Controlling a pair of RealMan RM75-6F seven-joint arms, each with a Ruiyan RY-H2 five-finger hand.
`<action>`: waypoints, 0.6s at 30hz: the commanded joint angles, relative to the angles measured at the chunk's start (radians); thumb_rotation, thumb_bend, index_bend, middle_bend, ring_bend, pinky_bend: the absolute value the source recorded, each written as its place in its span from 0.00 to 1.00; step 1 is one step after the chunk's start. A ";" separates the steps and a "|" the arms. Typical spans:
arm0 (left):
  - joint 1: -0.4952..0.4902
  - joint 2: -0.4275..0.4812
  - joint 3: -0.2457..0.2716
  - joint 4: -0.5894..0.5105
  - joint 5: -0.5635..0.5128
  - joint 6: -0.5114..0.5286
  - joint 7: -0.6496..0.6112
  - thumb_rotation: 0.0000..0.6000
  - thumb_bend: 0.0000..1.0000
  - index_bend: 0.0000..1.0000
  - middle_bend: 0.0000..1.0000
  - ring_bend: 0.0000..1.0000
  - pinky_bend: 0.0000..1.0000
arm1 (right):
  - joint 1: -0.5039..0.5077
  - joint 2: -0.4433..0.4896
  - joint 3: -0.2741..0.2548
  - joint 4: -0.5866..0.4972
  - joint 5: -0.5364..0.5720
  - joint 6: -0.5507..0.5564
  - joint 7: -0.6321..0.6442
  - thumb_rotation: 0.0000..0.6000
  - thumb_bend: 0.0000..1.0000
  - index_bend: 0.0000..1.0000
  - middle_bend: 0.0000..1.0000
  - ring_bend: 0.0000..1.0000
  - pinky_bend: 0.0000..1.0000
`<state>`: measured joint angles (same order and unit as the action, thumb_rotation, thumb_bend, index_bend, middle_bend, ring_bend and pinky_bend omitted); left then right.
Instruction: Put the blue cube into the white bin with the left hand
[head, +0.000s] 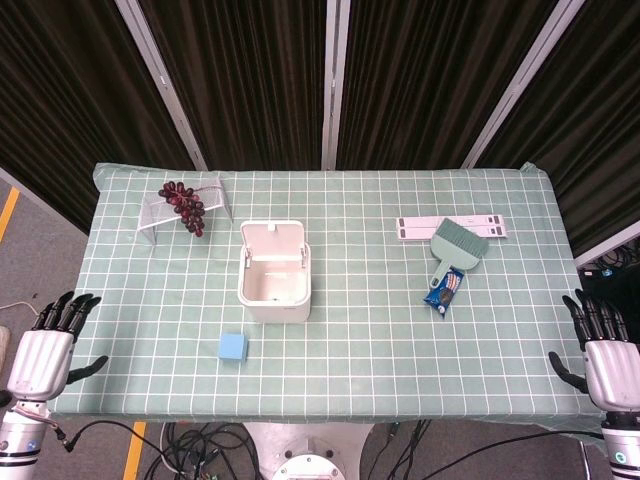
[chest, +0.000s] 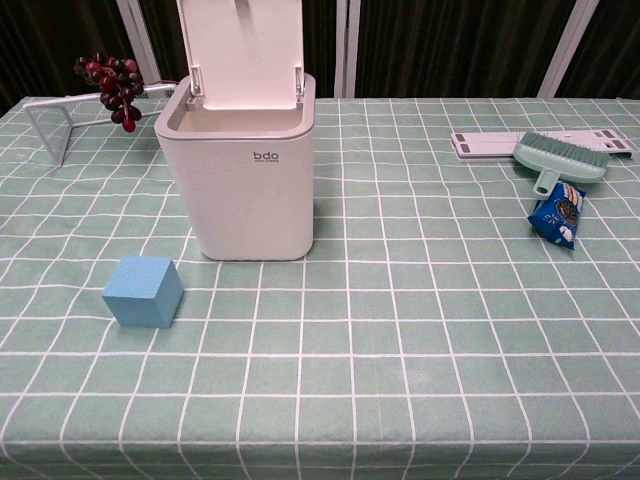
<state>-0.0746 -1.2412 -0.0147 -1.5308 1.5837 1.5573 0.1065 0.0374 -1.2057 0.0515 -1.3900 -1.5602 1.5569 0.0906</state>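
A light blue cube (head: 232, 347) (chest: 143, 291) lies on the green checked cloth, just in front and to the left of the white bin (head: 274, 275) (chest: 244, 173). The bin stands upright with its lid flipped up and its inside showing. My left hand (head: 50, 345) hangs off the table's left front corner, fingers spread, holding nothing, well left of the cube. My right hand (head: 603, 351) hangs off the right front corner, likewise spread and empty. Neither hand shows in the chest view.
A wire rack (head: 168, 207) with dark grapes (head: 185, 205) (chest: 113, 82) stands at the back left. At the right lie a white strip (head: 450, 229), a green dustpan brush (head: 455, 246) (chest: 560, 160) and a blue snack packet (head: 442, 290) (chest: 558, 213). Dark curtains hang behind the table.
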 joint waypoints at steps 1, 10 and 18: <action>0.002 0.001 0.001 0.000 -0.002 0.000 -0.004 1.00 0.05 0.15 0.14 0.08 0.18 | 0.002 0.000 0.000 -0.005 -0.001 -0.002 -0.004 1.00 0.20 0.00 0.00 0.00 0.00; -0.004 -0.005 0.004 0.003 0.002 -0.013 -0.004 1.00 0.05 0.15 0.14 0.08 0.18 | -0.001 0.009 0.006 -0.010 0.007 0.005 0.005 1.00 0.20 0.00 0.00 0.00 0.00; -0.034 -0.018 0.036 -0.015 0.039 -0.075 -0.029 1.00 0.05 0.15 0.14 0.08 0.18 | -0.005 0.013 0.004 0.019 0.019 -0.004 0.031 1.00 0.20 0.00 0.00 0.00 0.00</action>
<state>-0.0962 -1.2542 0.0117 -1.5421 1.6128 1.5040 0.0826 0.0336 -1.1937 0.0550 -1.3735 -1.5441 1.5544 0.1176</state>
